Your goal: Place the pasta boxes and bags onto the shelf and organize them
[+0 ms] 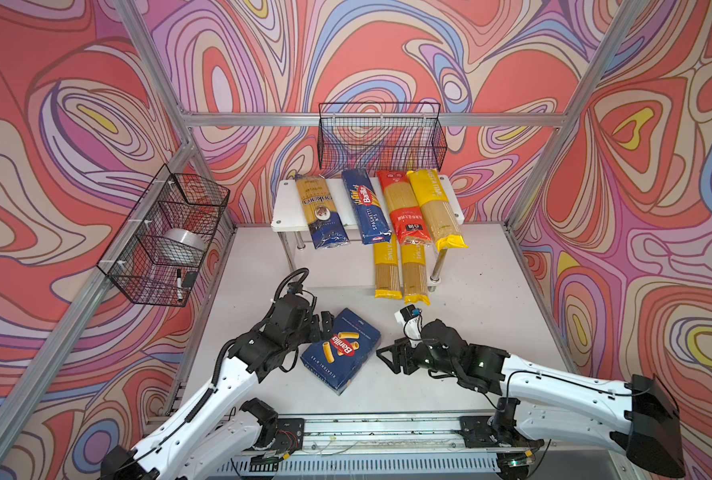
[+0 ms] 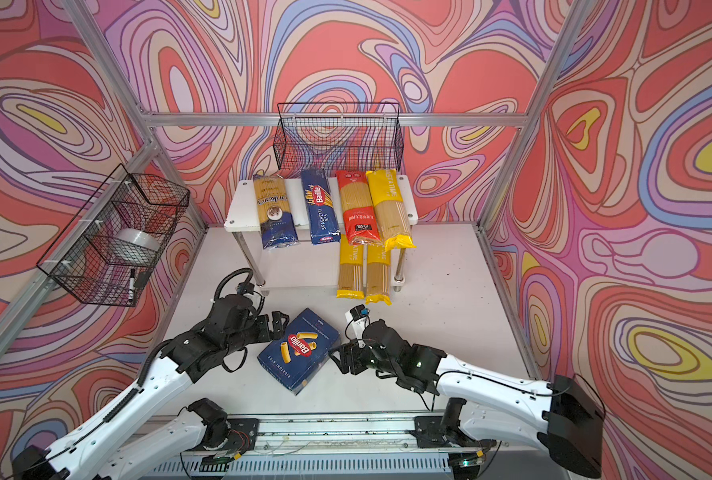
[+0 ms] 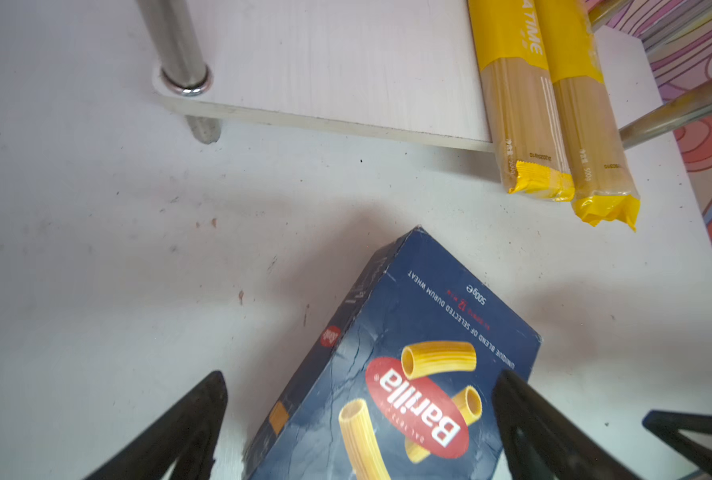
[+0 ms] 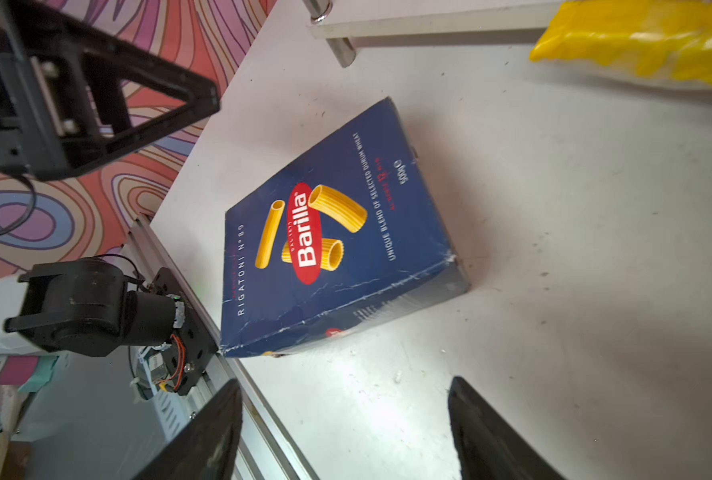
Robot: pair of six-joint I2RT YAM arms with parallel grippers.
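- The flat rigatoni box (image 1: 341,351) is lying face up on the white table (image 1: 491,299). It is sitting at an angle in front of the shelf (image 1: 283,212), between the two grippers.
- The left gripper (image 3: 360,374) is standing wide open at the box's left edge and is not clamping anything. In the left wrist view one finger (image 3: 196,419) is hanging over bare table beside the box, and the other is showing in front of the printed face. Whether either finger is touching the carton cannot be told.
- The right gripper (image 4: 346,381) is also gaping open, with only bare table between its fingers. It is pointing at the box's right side and sitting just beside that edge in both top views, apart from it.
- On the shelf's top board, four long packs are lying side by side with their near ends sticking out over the front edge. From left to right they are the dark blue bag with the gold top (image 1: 321,212), the narrow spaghetti box (image 1: 364,208), the red bag (image 1: 404,208) and a yellow bag (image 1: 437,208), which is overlapping the red one.
- On the lower board (image 3: 346,62), two more yellow bags (image 1: 387,266) (image 1: 414,274) are lying next to each other at the right end, with their near ends poking past the board's front edge.
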